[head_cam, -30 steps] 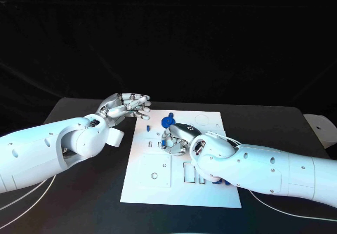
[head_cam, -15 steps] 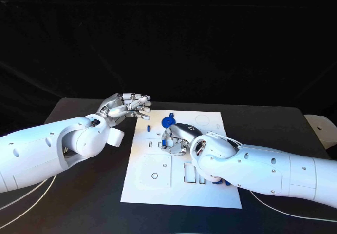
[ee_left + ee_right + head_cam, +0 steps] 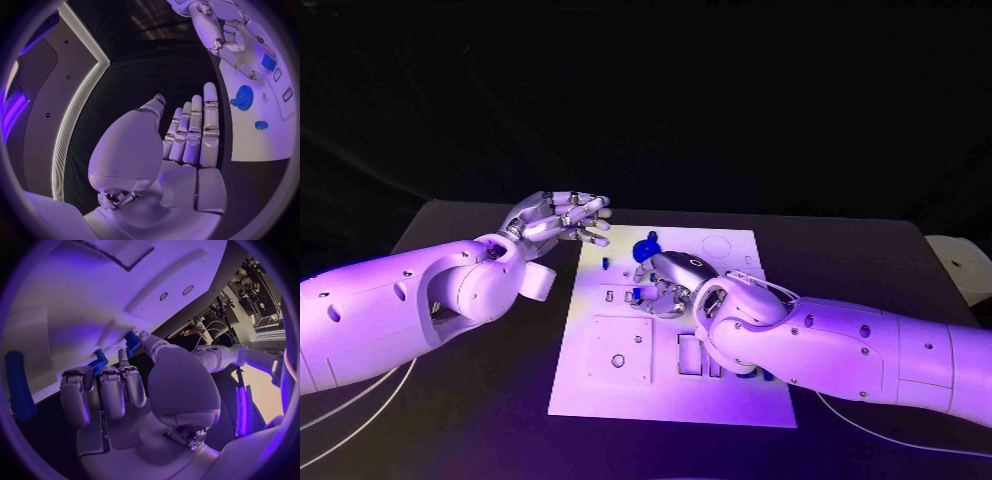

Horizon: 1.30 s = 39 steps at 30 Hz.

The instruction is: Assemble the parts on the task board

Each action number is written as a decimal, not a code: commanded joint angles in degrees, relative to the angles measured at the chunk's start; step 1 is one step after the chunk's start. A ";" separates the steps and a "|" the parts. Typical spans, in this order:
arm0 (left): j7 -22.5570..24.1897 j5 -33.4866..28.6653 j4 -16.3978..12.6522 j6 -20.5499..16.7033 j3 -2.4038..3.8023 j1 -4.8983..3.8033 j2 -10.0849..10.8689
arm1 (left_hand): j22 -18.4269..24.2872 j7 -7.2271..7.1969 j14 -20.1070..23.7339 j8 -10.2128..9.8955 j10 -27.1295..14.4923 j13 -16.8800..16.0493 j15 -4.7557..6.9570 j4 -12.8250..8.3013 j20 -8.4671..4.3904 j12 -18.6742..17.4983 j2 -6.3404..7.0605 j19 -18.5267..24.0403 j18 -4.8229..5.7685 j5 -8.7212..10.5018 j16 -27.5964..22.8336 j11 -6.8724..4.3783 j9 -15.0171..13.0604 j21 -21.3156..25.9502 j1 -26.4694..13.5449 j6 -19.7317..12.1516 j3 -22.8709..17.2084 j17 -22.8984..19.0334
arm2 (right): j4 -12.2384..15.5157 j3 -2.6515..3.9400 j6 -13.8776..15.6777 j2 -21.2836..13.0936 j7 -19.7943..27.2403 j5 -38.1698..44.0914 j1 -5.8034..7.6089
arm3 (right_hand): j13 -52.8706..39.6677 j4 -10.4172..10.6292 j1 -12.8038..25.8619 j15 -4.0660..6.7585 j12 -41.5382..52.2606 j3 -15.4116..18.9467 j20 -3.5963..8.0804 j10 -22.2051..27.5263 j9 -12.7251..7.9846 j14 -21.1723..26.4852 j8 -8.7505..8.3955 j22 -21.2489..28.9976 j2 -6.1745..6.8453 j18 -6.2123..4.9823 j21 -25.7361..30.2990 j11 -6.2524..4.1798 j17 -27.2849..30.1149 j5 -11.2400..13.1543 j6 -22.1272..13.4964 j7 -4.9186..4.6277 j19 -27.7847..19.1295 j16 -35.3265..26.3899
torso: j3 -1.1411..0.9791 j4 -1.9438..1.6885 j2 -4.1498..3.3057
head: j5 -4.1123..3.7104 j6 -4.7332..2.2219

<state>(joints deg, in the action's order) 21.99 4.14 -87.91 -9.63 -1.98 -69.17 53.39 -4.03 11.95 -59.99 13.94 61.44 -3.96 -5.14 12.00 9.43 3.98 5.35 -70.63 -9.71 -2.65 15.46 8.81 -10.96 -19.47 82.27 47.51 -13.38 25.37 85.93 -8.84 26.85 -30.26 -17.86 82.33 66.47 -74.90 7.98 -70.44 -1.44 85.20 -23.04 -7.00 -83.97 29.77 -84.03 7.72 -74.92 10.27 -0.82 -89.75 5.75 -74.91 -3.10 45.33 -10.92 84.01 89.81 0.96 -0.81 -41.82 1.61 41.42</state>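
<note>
The white task board (image 3: pixel 610 385) lies mid-table. My right hand (image 3: pixel 669 280) is bent down over its upper middle, and its thumb and fingertips pinch a small blue part (image 3: pixel 131 341) above the board (image 3: pixel 75 300). That part (image 3: pixel 633 293) peeks out beside the fingers. A blue gear (image 3: pixel 646 246) stands just beyond the hand, and it also appears in the left wrist view (image 3: pixel 242 97) with a small blue piece (image 3: pixel 261 125) nearby. My left hand (image 3: pixel 564 218) hovers off the board's far left corner, fingers slightly curled and close together, holding nothing. A long blue part (image 3: pixel 19 385) lies by the board's edge.
More blue pieces (image 3: pixel 759 372) sit beside the slots on the board, close under my right forearm. A white object (image 3: pixel 956 262) stands at the table's right edge. Thin cables (image 3: pixel 343 410) trail across the table under my left arm.
My right hand's fingers have shifted slightly above the board around the small blue part. The left hand stays where it was.
</note>
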 commanded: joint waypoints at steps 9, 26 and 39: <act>-4.60 9.72 1.01 1.44 0.04 -0.04 -0.48 | -1.15 0.13 -4.78 0.65 3.51 -1.20 1.27 2.28 -1.28 1.99 -1.55 -4.48 -0.61 -0.25 5.26 -0.84 -0.80 -2.30 -1.38 1.31 0.72 5.34 | 7.53 0.38 7.87 -8.85 12.37 -12.22 1.86 | -9.72 1.77 -1.17 -0.53 -0.65 1.90 -0.75 0.16 -0.14 -5.97 -0.91 -15.08 -1.49 0.82 -0.25 0.58 -15.09 0.24 -0.66 -0.24 5.99 0.19 | 0.06 0.40 0.25 | 0.34 -0.03; -18.10 29.86 3.77 11.21 0.12 -1.03 -2.75 | -45.06 -0.19 -10.72 23.19 -16.71 -27.37 1.97 4.49 -1.92 37.86 -9.92 -7.86 3.02 -0.17 57.28 -1.16 -15.56 -47.59 0.43 -13.57 0.07 45.42 | 11.60 0.99 -0.10 -22.22 20.69 -33.45 7.19 | -9.74 1.65 -3.00 -0.49 -0.57 1.75 -0.76 0.12 0.15 -5.97 -0.11 -15.08 -2.80 0.82 -0.25 0.51 -15.09 -0.18 0.64 -0.17 5.99 0.19 | -0.46 0.94 1.74 | 1.67 0.56; -31.35 42.83 4.27 17.84 0.13 -4.44 -5.50 | -67.15 -1.92 -19.57 30.96 -15.45 -29.75 4.20 4.67 -3.62 48.22 -11.91 -12.56 6.12 -0.19 56.99 -3.36 -17.20 -62.17 -6.20 -15.05 7.67 44.04 | 9.18 0.98 -0.71 -24.28 20.03 -33.47 7.59 | -9.93 1.66 -3.16 -0.45 -0.35 1.83 -0.74 -0.13 0.23 -5.97 0.11 -15.08 -2.87 0.82 -0.25 0.45 -15.09 -0.24 0.99 -0.10 5.99 0.19 | -0.68 0.90 2.15 | 1.95 1.15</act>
<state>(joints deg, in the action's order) -4.08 42.26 -83.88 4.21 -1.88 -73.35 48.22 -71.71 9.71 -78.85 44.58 46.06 -34.13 -0.95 16.81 5.82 52.67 -6.42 -83.08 -3.09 -2.86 71.78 5.35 -28.26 -82.11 75.49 32.95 -5.40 68.50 95.30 -7.86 27.51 -54.49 1.55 49.24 74.05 -74.93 9.47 -73.09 -1.43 84.70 -21.09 -7.40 -83.83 29.95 -84.02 7.52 -74.95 7.63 -0.82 -89.75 6.15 -74.95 -3.10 46.07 -11.05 84.01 89.81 0.30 0.07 -39.74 3.53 42.48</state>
